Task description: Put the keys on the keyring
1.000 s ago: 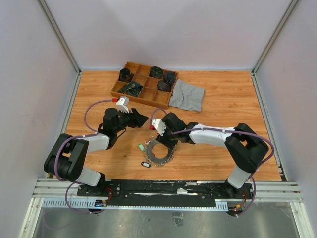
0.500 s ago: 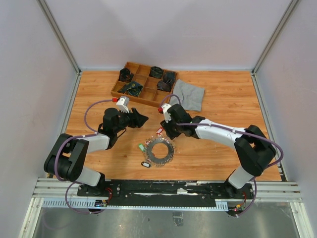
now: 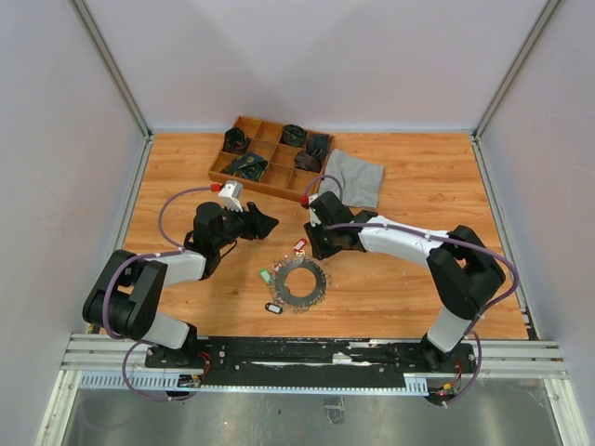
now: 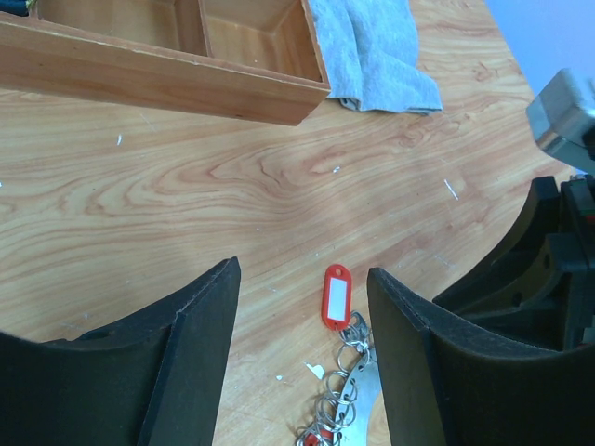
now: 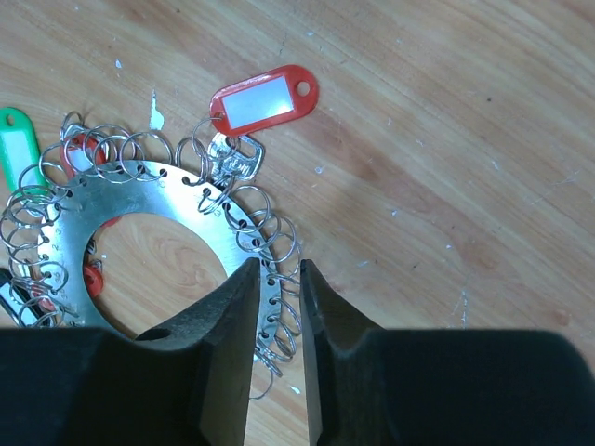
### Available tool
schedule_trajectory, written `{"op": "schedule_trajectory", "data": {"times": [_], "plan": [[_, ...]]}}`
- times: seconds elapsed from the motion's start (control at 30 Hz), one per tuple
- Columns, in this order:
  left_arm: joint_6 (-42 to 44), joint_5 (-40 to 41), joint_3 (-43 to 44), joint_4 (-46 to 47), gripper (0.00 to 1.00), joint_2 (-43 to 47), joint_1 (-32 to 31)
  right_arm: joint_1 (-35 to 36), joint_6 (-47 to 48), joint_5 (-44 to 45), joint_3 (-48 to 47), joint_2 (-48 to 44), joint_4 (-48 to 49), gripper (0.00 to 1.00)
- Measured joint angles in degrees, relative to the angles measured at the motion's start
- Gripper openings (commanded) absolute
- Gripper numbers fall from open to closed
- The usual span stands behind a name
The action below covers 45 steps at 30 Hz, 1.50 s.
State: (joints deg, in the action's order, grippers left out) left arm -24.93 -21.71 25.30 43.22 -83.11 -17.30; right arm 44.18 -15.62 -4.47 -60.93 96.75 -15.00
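The keyring (image 3: 300, 283), a flat metal ring plate edged with small wire loops, lies on the table in front of both arms. A key with a red tag (image 3: 299, 246) lies at its far edge, a green tag (image 3: 265, 275) at its left and a black tag (image 3: 273, 308) at its near left. My left gripper (image 3: 265, 223) is open and empty, with the red tag (image 4: 337, 297) and the ring's edge (image 4: 358, 409) beyond its fingers. My right gripper (image 3: 321, 243) hovers over the ring (image 5: 139, 186), its jaws nearly together and holding nothing. The red tag (image 5: 265, 98) and its key (image 5: 232, 158) hang from a loop.
A wooden compartment tray (image 3: 270, 153) with dark items stands at the back, and also shows in the left wrist view (image 4: 158, 79). A grey cloth (image 3: 351, 178) lies to its right. Small white scraps dot the wood near the ring (image 5: 153, 116).
My right gripper has shifted only slightly and is still over the keyring's edge. The red-tagged key now lies at the ring's far edge. The left arm has not moved.
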Motion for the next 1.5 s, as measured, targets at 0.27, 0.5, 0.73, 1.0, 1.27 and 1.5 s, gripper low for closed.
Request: {"op": "schedule_trajectory", "data": {"times": [0.27, 0.5, 0.73, 1.0, 1.27, 1.5], "plan": [[0.0, 0.0, 0.0, 0.0, 0.62, -0.1, 0.0, 0.0, -1.6, 2.5, -2.3, 3.7, -2.6, 0.22], [0.0, 0.0, 0.0, 0.0, 0.62, -0.3, 0.0, -1.3, -1.2, 6.2, -5.5, 6.9, -3.5, 0.13], [0.0, 0.0, 0.0, 0.0, 0.62, -0.4, 0.0, -2.9, -0.2, 2.8, -8.0, 10.2, -4.4, 0.06], [0.0, 0.0, 0.0, 0.0, 0.62, -0.5, 0.0, -3.5, 1.2, -6.5, -8.7, 10.9, -5.0, 0.03], [0.0, 0.0, 0.0, 0.0, 0.62, -0.5, 0.0, -3.8, 1.5, -14.8, -8.6, 10.9, -3.1, 0.04], [0.0, -0.1, 0.0, 0.0, 0.62, -0.6, 0.0, -4.7, 1.4, -17.4, -7.9, 10.9, -1.0, 0.06]]}}
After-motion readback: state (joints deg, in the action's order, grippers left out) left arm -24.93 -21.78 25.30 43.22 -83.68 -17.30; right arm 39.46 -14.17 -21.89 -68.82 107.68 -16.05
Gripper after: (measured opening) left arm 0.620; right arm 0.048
